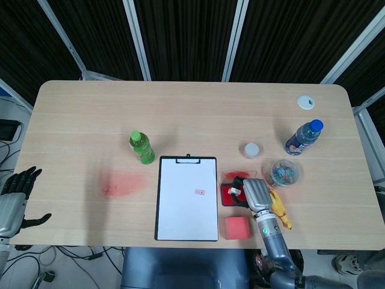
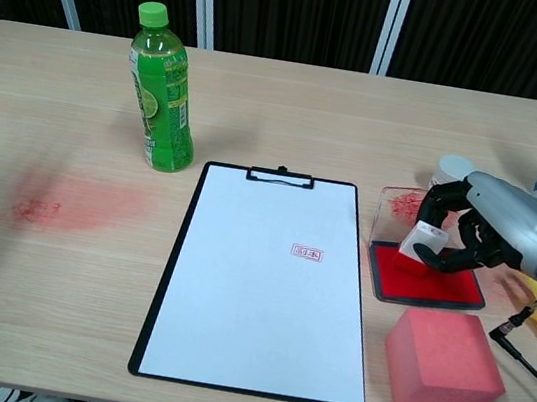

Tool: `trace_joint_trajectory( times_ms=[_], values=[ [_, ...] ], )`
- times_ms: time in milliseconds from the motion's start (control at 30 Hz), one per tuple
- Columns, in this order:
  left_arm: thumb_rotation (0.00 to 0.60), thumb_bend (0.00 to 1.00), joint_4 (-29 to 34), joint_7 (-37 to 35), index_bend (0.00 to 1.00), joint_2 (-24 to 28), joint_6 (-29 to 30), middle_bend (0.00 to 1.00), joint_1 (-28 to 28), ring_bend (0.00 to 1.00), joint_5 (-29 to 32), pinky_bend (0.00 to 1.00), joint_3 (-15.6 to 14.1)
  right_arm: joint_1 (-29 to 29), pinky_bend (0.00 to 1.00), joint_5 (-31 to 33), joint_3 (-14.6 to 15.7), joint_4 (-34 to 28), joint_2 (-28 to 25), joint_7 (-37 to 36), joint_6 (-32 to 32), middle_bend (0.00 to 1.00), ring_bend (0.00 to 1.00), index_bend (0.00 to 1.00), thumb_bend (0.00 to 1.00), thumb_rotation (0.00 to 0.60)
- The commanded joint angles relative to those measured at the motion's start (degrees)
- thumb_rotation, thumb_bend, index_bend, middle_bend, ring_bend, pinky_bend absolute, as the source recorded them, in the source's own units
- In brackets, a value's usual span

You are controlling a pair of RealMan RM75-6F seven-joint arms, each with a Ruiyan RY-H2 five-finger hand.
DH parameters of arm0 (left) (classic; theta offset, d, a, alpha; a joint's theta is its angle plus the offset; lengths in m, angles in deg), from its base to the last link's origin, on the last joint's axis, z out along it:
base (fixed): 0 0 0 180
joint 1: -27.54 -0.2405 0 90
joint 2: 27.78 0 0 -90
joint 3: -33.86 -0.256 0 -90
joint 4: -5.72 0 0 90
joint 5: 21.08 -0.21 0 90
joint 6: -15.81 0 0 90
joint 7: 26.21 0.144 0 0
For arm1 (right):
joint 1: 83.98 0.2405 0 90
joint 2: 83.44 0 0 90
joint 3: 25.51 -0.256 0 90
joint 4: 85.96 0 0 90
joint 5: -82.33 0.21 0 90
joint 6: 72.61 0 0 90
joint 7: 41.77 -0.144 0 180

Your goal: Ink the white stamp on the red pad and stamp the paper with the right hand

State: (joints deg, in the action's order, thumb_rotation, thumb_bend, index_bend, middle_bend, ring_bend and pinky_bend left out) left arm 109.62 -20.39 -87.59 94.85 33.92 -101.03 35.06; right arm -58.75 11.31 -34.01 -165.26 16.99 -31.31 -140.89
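The table (image 2: 265, 89) has a clipboard (image 2: 265, 279) near its front edge, the paper (image 2: 255, 290) already showing one red mark. Right beside it is the red pad (image 2: 425, 282), where the right hand (image 2: 476, 232) pinches the white stamp (image 2: 415, 245) over the ink. The left hand (image 1: 15, 198) hangs spread off the left edge.

We see a pale wood bench (image 1: 192, 108) with rounded corners, black ribbed panels (image 1: 180, 36) behind it split by slanting grey metal struts (image 1: 137, 39), and cables on the floor (image 1: 30, 265).
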Motion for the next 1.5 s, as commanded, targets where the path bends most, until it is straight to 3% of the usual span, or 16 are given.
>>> trace_joint_trajectory(
  times_ms=[33, 1500],
  values=[
    [0.6, 0.01, 0.0, 0.02, 0.0, 0.0, -0.03, 0.0, 0.0, 0.0, 0.04, 0.0, 0.0, -0.21, 0.92, 0.36, -0.05, 0.11, 0.32, -0.36, 0.17, 0.73, 0.82, 0.84, 0.64, 0.6],
    [0.6, 0.01, 0.03, -0.24, 0.0, -0.01, -0.15, 0.0, 0.11, 0.0, 0.23, 0.0, 0.11, -1.01, 0.92, 0.01, 0.51, 2.63, 2.27, 0.27, 1.97, 0.75, 0.83, 0.87, 0.64, 0.6]
  ],
)
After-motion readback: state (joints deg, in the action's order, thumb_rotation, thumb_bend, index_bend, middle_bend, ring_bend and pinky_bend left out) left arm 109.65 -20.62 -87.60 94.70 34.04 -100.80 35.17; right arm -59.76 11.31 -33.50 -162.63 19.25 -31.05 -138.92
